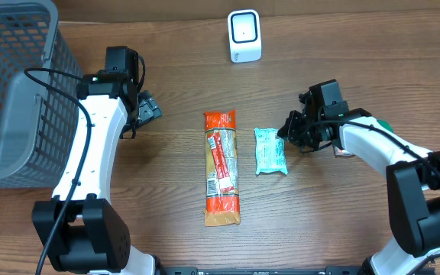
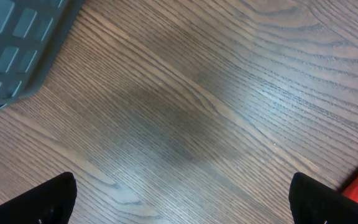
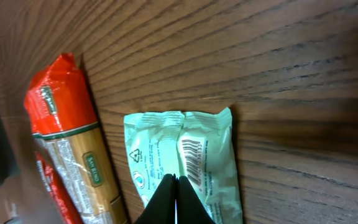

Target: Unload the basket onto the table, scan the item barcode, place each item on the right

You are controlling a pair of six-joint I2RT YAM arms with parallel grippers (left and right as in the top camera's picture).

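A brown wood-grain table (image 1: 174, 61) carries everything. Nearest the robot's base lies a long packet (image 1: 221, 168), red at its far end and tan along the body, lengthwise away from the base. Just to its right, apart from it, a small green packet (image 1: 270, 150) lies flat, roughly level with the long packet's far half. The right wrist view shows its seam side up with a barcode (image 3: 191, 152) printed on it.

The right end effector (image 1: 287, 130) is at the green packet's far right corner, its fingers pressed together into one point. In its wrist view that point sits over the packet just beside the barcode; whether it touches the wrapper I cannot tell.

The left end effector (image 1: 147, 108) is well to the left of the long packet, spread wide over bare wood and holding nothing. A grey mesh basket (image 1: 6, 92) fills the far left corner. Farthest off, a white scanner (image 1: 244, 36) stands upright.
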